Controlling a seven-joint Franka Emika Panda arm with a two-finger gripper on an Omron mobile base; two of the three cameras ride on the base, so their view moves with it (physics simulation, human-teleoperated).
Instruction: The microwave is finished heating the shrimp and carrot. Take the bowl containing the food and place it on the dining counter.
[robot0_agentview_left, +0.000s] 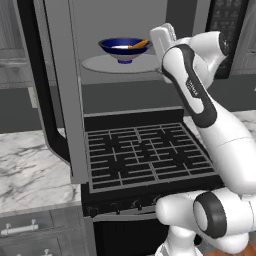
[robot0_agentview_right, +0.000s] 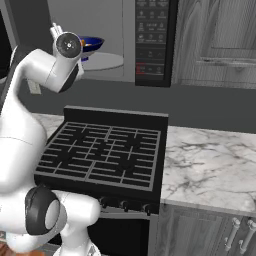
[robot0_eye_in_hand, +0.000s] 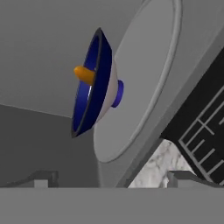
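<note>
In the left base view the microwave (robot0_agentview_left: 125, 45) stands open, its door (robot0_agentview_left: 60, 90) swung out at 9 o'clock, and the blue bowl (robot0_agentview_left: 124, 49) sits on the round turntable (robot0_agentview_left: 95, 64) with the orange carrot (robot0_agentview_left: 138, 45) leaning out at its 3 o'clock rim. The stove (robot0_agentview_left: 145, 155) lies below. The right base view adds the black button panel (robot0_agentview_right: 151, 37) and the marble worktop (robot0_agentview_right: 210, 165) at 3 o'clock of the stove. The hand view, rolled sideways, shows the bowl's foot on the turntable; the fingers (robot0_eye_in_hand: 116, 178) stand wide apart, empty, short of the bowl.
</note>
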